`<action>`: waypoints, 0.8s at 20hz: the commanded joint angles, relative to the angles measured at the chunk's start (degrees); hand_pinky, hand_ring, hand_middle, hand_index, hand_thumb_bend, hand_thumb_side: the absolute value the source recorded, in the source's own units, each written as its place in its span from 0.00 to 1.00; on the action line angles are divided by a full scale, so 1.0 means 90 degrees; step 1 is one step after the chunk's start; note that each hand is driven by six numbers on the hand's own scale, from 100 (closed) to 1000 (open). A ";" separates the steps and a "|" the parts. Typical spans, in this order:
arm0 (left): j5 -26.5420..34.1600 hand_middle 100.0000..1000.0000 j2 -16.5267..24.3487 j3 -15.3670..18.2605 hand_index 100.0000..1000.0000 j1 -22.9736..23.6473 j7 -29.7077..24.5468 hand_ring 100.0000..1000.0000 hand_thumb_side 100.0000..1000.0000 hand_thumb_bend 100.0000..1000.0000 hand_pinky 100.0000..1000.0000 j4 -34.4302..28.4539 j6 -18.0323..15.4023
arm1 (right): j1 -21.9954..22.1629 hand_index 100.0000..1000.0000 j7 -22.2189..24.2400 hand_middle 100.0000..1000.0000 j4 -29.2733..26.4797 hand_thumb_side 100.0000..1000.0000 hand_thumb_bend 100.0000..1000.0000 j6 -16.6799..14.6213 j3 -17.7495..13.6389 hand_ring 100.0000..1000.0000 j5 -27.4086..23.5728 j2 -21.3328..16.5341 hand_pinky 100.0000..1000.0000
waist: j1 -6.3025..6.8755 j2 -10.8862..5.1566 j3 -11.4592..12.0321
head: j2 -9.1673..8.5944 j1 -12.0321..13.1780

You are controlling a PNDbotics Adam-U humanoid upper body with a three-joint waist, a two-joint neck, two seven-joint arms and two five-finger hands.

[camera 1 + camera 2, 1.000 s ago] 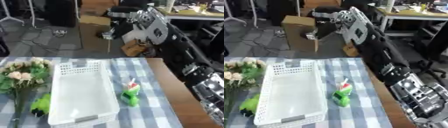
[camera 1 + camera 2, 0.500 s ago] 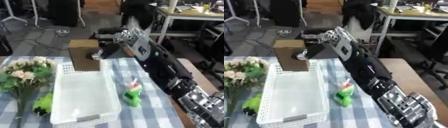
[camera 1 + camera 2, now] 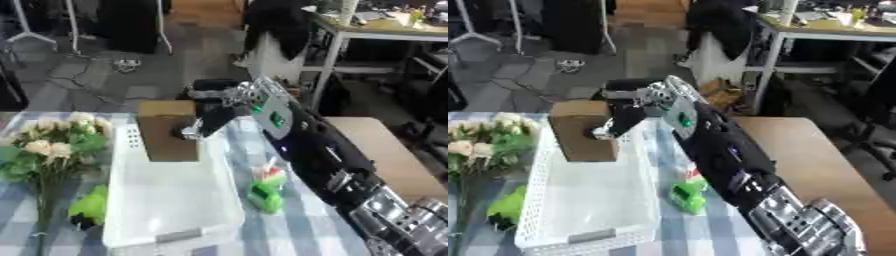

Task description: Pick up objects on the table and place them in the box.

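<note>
Robot hand: right robot hand [image 3: 213,107] pinches a brown cardboard block [image 3: 168,131] above the far end of the white basket [image 3: 166,200].
Risk: released here, the block may catch the far rim and tip out.
Basket: looks empty.
Worktop: green toy [image 3: 265,191] right, flowers [image 3: 48,147] left.

— What sort of place is this?

— A lab or workshop, by the look of it. Cable-strewn grey floor [image 3: 96,75] across the upper left of the frame, with metal stand legs [image 3: 26,30] on it.

— Anything else?

— A white-framed workbench [image 3: 815,35] at the upper right, cluttered on top. In the foreground, a counter [image 3: 798,150] partly covered by a blue checked cloth [image 3: 232,220].
</note>
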 commanded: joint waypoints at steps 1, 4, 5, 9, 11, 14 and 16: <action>0.0036 0.87 0.0017 -0.0020 0.91 -0.0154 -0.0023 0.94 0.75 0.00 0.72 -0.0085 -0.0022 | -0.0108 0.59 -0.0049 0.45 0.0072 0.86 0.21 -0.0079 -0.0101 0.60 -0.0270 -0.0038 0.64 | 0.0004 -0.0026 0.0014 | -0.0036 0.0013; 0.0045 0.87 0.0012 -0.0023 0.91 -0.0159 -0.0036 0.94 0.75 0.00 0.72 -0.0085 -0.0025 | -0.0101 0.75 0.0119 0.68 0.0176 0.98 0.27 -0.0168 -0.0139 0.74 -0.0496 -0.0041 0.74 | 0.0003 -0.0020 0.0020 | -0.0025 0.0019; 0.0048 0.87 0.0009 -0.0023 0.91 -0.0161 -0.0037 0.94 0.75 0.00 0.72 -0.0085 -0.0026 | -0.0089 0.75 0.0224 0.68 0.0219 0.98 0.27 -0.0216 -0.0156 0.74 -0.0593 -0.0037 0.74 | 0.0004 -0.0018 0.0021 | -0.0019 0.0020; 0.0053 0.87 0.0011 -0.0029 0.91 -0.0160 -0.0049 0.94 0.74 0.00 0.72 -0.0085 -0.0022 | -0.0066 0.94 0.0640 0.95 0.0315 1.00 0.40 -0.0420 -0.0253 0.99 -0.1090 -0.0064 0.95 | 0.0016 -0.0007 0.0011 | -0.0009 0.0026; 0.0056 0.87 0.0016 -0.0031 0.91 -0.0154 -0.0055 0.94 0.75 0.00 0.72 -0.0085 -0.0017 | -0.0094 0.97 0.0811 0.98 0.0308 1.00 0.46 -0.0465 -0.0281 1.00 -0.1274 -0.0103 0.98 | 0.0019 -0.0010 0.0003 | 0.0007 0.0014; 0.0059 0.87 0.0022 -0.0036 0.91 -0.0144 -0.0063 0.94 0.74 0.00 0.72 -0.0085 -0.0014 | -0.0134 0.99 0.0976 1.00 0.0268 1.00 0.52 -0.0464 -0.0300 1.00 -0.1383 -0.0157 1.00 | 0.0015 -0.0020 -0.0005 | 0.0028 0.0009; 0.0063 0.87 0.0022 -0.0039 0.91 -0.0132 -0.0067 0.94 0.74 0.00 0.72 -0.0085 -0.0008 | -0.0144 1.00 0.1069 1.00 0.0254 1.00 0.56 -0.0466 -0.0289 1.00 -0.1365 -0.0180 1.00 | 0.0012 -0.0029 -0.0012 | 0.0034 -0.0006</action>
